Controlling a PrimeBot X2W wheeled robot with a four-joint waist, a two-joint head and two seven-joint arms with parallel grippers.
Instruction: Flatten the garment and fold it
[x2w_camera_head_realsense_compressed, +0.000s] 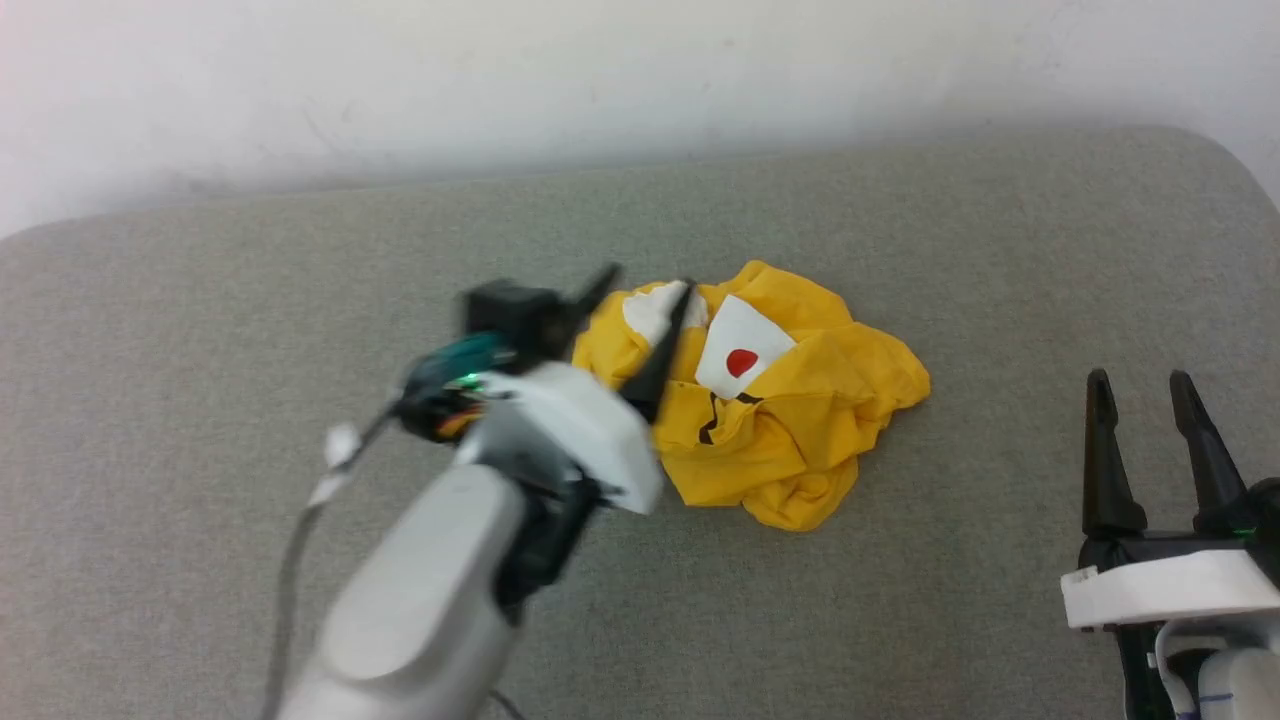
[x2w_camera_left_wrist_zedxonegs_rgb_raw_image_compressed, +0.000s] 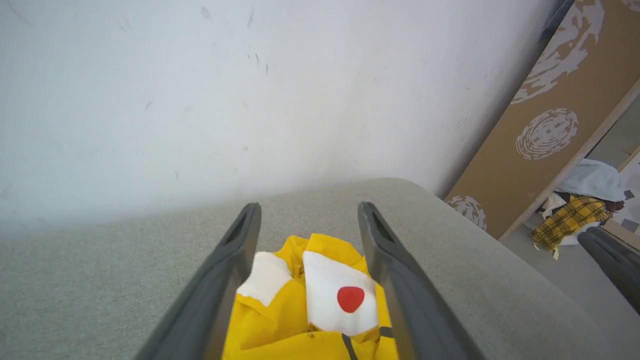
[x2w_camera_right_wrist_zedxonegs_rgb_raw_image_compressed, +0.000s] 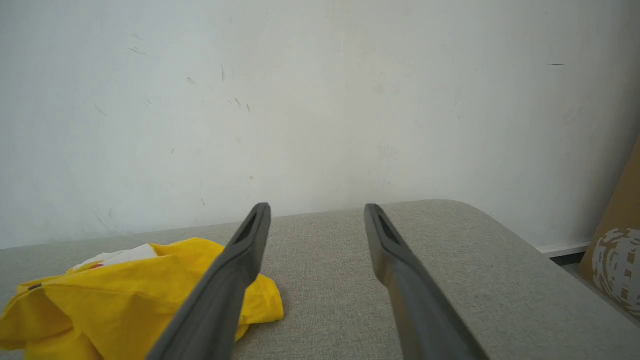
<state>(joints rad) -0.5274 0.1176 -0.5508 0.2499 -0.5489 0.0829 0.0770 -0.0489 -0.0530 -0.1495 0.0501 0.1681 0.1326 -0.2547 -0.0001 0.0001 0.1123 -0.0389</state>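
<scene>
The garment (x2w_camera_head_realsense_compressed: 790, 410), a bright yellow T-shirt, lies crumpled in a heap at the middle of the grey cushioned surface (x2w_camera_head_realsense_compressed: 300, 260). White patches and a red dot of its print face up. My left gripper (x2w_camera_head_realsense_compressed: 645, 285) hovers over the heap's left side, open, with nothing between its fingers. In the left wrist view the garment (x2w_camera_left_wrist_zedxonegs_rgb_raw_image_compressed: 280, 330) lies below and between the spread fingers of the left gripper (x2w_camera_left_wrist_zedxonegs_rgb_raw_image_compressed: 309, 209). My right gripper (x2w_camera_head_realsense_compressed: 1142, 380) stands open at the lower right, well clear of the cloth. In the right wrist view the garment (x2w_camera_right_wrist_zedxonegs_rgb_raw_image_compressed: 100, 295) sits to the left of the right gripper (x2w_camera_right_wrist_zedxonegs_rgb_raw_image_compressed: 317, 207).
A white wall (x2w_camera_head_realsense_compressed: 640, 70) runs along the far edge of the surface. In the left wrist view a brown patterned board (x2w_camera_left_wrist_zedxonegs_rgb_raw_image_compressed: 560, 125) leans against the wall to the right, with a heap of clothes (x2w_camera_left_wrist_zedxonegs_rgb_raw_image_compressed: 580, 215) on the floor behind it. The surface's right corner is rounded.
</scene>
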